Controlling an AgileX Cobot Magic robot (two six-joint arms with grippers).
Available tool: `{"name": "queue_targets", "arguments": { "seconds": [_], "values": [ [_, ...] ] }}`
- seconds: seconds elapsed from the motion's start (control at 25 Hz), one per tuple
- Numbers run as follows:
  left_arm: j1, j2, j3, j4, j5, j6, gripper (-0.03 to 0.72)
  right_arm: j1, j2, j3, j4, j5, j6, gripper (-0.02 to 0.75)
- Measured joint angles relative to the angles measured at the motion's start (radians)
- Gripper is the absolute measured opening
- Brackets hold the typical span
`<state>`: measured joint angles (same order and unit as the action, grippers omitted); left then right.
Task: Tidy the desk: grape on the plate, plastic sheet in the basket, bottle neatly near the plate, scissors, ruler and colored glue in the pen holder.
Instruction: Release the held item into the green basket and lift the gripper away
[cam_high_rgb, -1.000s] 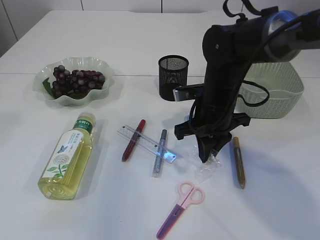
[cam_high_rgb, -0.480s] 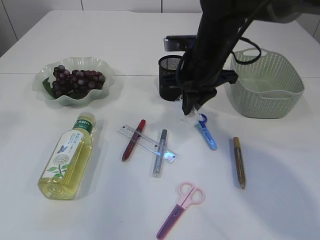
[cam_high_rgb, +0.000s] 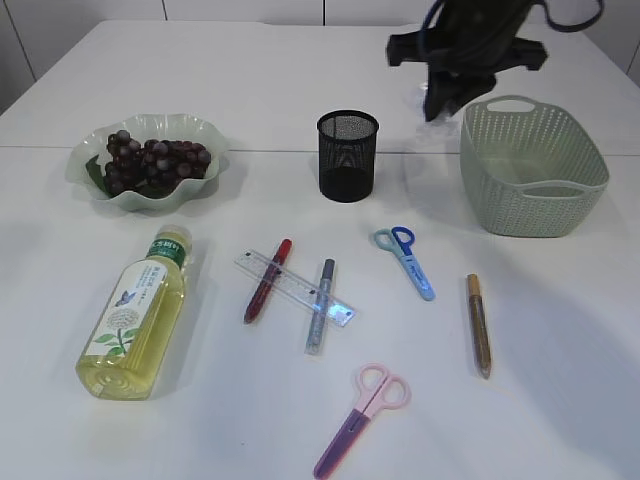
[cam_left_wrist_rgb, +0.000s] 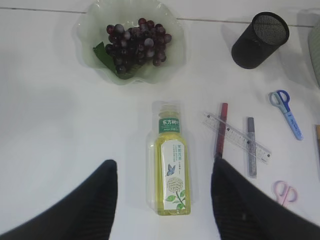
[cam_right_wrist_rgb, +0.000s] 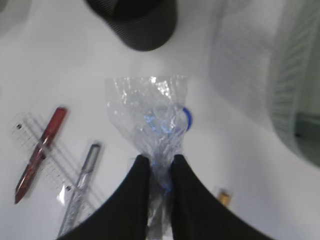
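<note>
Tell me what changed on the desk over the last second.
The right claw, pinching the plastic sheet, rose from the desk near the gold pen and swung back toward the basket. That uncovered the blue scissors. The bottle, ruler, pink scissors, grapes and holder stayed put.

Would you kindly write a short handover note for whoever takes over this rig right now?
Right gripper: shut on the plastic sheet, raised beside the basket.
Left gripper: open, empty, above the bottle.
Done: grapes on the plate.
Left: drop the sheet in the basket; stand the bottle near the plate; both scissors, ruler and glue pens into the pen holder.
</note>
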<state>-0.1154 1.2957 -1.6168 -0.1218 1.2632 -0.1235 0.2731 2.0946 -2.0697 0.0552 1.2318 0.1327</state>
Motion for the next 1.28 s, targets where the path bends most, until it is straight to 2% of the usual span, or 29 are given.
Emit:
{"name": "queue_targets", "arguments": {
  "seconds": [0.28,0.4,1.0,1.08,1.16,1.28],
  "values": [
    [0.000,0.000,0.000,0.000,0.000,0.000,0.435,-0.203,-0.002,-0.012,-0.011,0.007,0.005,0.098],
    [0.000,0.000,0.000,0.000,0.000,0.000,0.435,-0.249,0.000,-0.020,-0.014,0.012,0.007,0.098],
    [0.000,0.000,0.000,-0.004,0.000,0.000,0.435,-0.268,0.108,-0.055,-0.055,0.012,0.007,0.108],
    [0.000,0.000,0.000,-0.005,0.000,0.000,0.435,-0.268,0.120,-0.058,-0.055,0.012,0.007,0.139],
    [0.000,0.000,0.000,-0.005,0.000,0.000,0.435,-0.268,0.122,-0.058,-0.061,0.012,0.007,0.203],
    [0.000,0.000,0.000,-0.006,0.000,0.000,0.435,-0.268,0.125,-0.058,-0.061,0.001,0.004,0.361]
  ]
}}
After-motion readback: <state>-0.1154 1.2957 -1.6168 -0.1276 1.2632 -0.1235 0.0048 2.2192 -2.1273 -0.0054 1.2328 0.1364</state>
